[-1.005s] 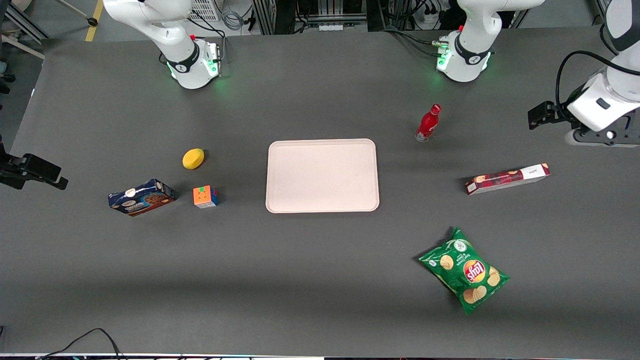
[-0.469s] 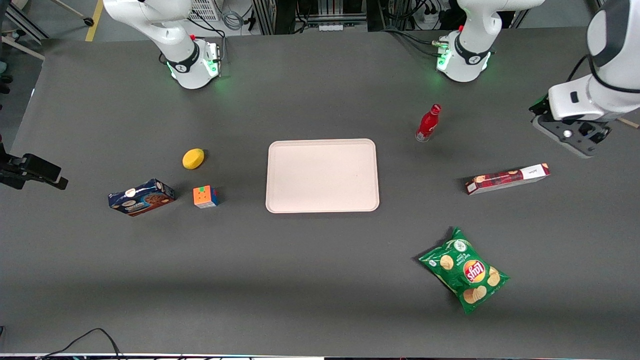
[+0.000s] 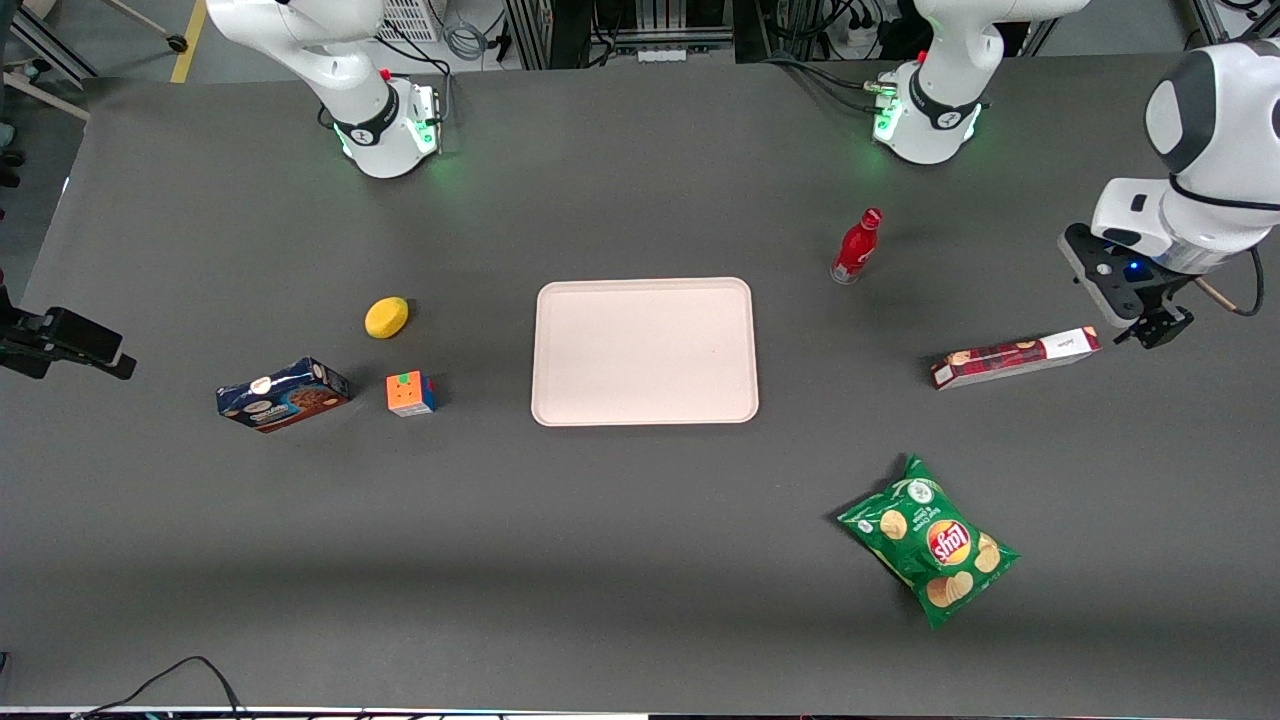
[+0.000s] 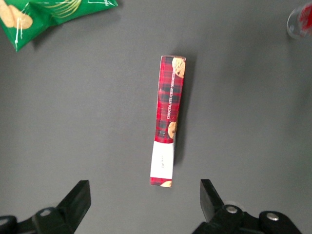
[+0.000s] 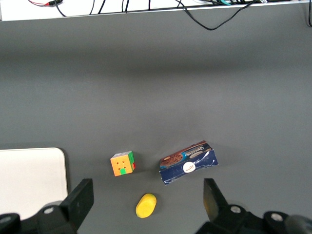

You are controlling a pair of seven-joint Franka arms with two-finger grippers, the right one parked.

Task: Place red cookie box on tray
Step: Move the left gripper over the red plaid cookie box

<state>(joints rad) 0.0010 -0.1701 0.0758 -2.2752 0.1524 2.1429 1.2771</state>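
Now we hold our claw point(image 3: 1158, 328) above the dark grey surface point(image 3: 640, 560), fingers point(image 4: 78, 200) spread apart, just beside the white end of the long slim dark-red cookie box point(image 3: 1015, 357) point(image 4: 167, 120). It lies flat toward our working arm's end, well apart from the pale pink rectangular plastic tray point(image 3: 644, 352).

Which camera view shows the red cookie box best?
The left wrist view: the red cookie box lies whole beneath the open gripper. The front view shows it small; the right wrist view shows nothing of it.
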